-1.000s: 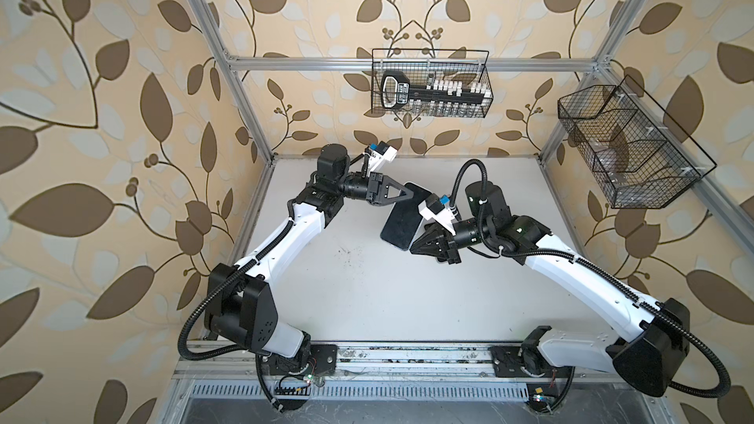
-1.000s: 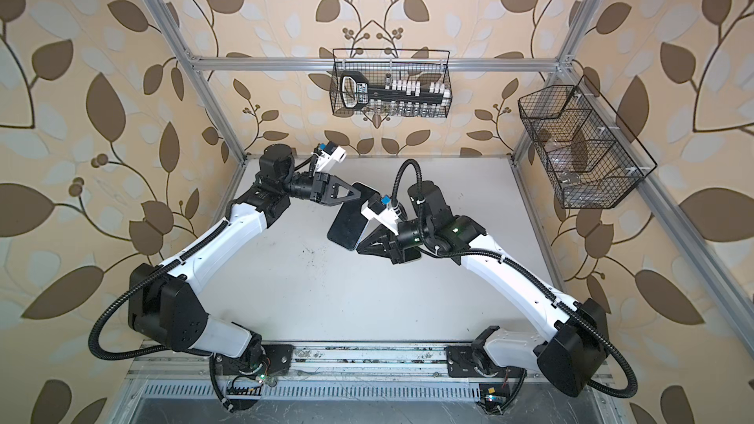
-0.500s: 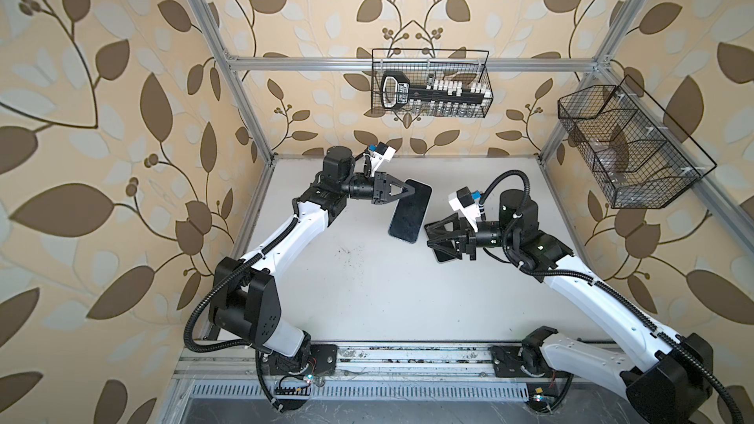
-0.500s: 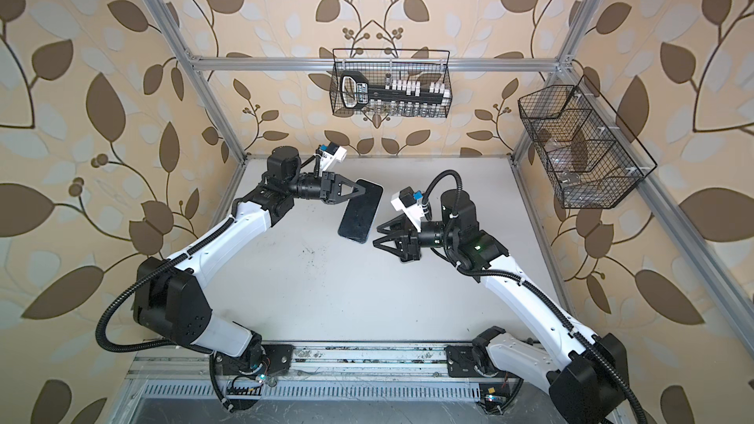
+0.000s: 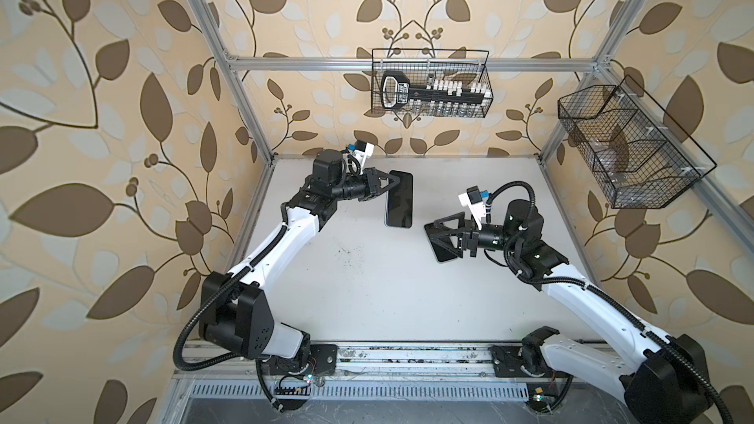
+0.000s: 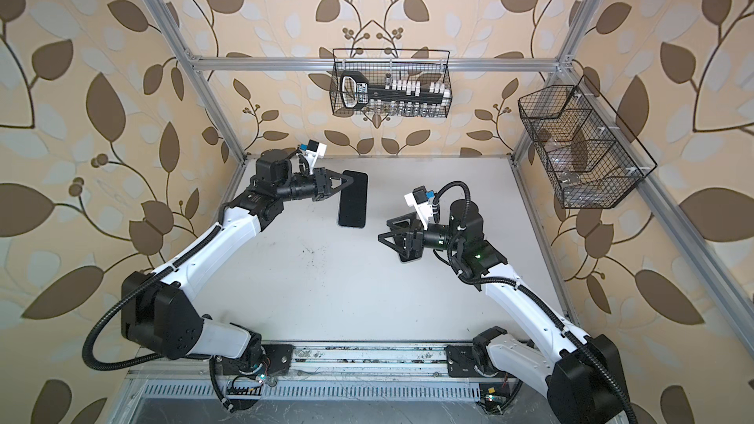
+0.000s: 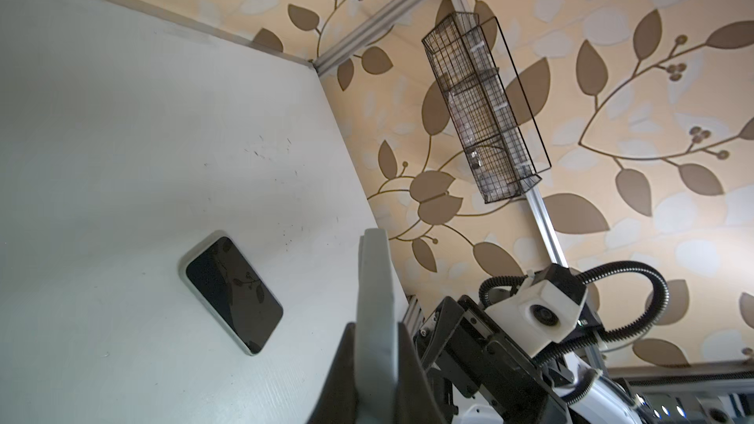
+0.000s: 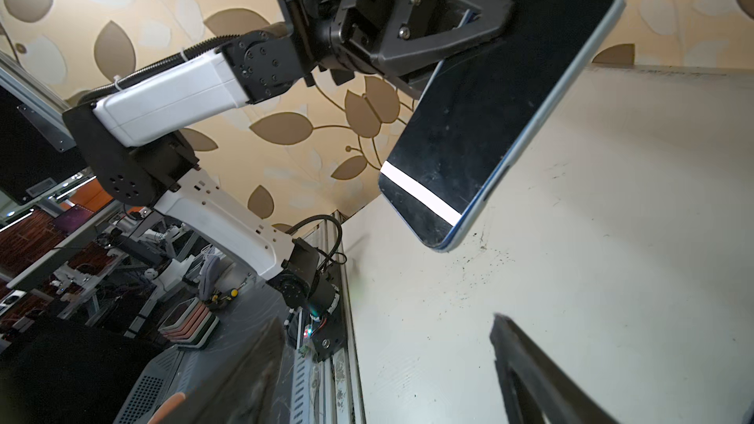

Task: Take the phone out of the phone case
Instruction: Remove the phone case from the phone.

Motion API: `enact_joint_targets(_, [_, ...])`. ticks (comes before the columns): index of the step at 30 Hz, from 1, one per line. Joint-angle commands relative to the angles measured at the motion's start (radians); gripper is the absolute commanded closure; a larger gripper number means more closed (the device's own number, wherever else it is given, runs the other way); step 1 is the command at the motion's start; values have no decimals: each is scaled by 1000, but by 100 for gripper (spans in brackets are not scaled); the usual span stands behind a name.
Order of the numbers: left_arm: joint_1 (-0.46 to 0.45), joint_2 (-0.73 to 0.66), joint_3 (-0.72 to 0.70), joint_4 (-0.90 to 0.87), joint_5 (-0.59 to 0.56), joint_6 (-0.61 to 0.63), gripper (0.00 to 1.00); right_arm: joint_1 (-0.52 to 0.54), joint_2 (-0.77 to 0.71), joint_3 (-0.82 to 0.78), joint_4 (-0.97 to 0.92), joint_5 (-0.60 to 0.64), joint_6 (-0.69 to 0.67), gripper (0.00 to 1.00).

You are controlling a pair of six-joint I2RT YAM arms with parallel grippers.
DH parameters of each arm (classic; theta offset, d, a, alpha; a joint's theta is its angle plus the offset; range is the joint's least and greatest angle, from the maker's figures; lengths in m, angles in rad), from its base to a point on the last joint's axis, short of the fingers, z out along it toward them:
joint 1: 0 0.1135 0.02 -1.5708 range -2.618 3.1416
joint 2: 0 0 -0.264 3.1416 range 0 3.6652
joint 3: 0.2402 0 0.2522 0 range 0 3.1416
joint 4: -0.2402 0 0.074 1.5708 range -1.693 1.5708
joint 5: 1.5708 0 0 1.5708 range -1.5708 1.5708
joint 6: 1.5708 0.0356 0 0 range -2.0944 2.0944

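One phone (image 7: 232,293) lay flat on the white table (image 5: 367,279), dark glass upward; in both top views it sat directly under the right gripper (image 5: 433,240) and was mostly hidden by it, so its long axis could not be read there; the left wrist view showed it slanting across the table, with clear air between it and that claw.

The right gripper hung well above the phone with its fingers spread wide and nothing between them; the right arm was plainly the nearer one.

The dark slab with a pale blue rim, which I took to be a phone still in its case (image 5: 400,205), was off the table and well apart from the phone on the table; the left gripper (image 5: 388,184) was pressed together on its far end, and its long axis ran from the back wall towards the near rail.

By my judgement the separation was not done; what remained was taking the phone out of the held case, and the table under it was bare.

The wire basket on the back wall (image 5: 377,75) and the one on the side wall (image 5: 583,116) hung high and clear of both arms; nothing stood between the two grippers.
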Motion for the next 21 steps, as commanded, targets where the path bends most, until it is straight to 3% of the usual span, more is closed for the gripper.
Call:
enact_joint_targets(1, [17, -103, -28, 53, -156, -49, 100, -2, 13, -54, 143, 93, 137, 19])
enact_joint_targets(8, [20, -219, -186, 190, -351, -279, 100, 35, 83, -142, 365, 244, 383, 19])
enact_joint_targets(16, [20, -273, -329, 432, -373, -467, 100, 143, 173, -132, 454, 373, 553, 19])
enact_joint_targets(21, [20, -275, -371, 520, -373, -516, 100, 195, 243, -141, 605, 411, 663, 20])
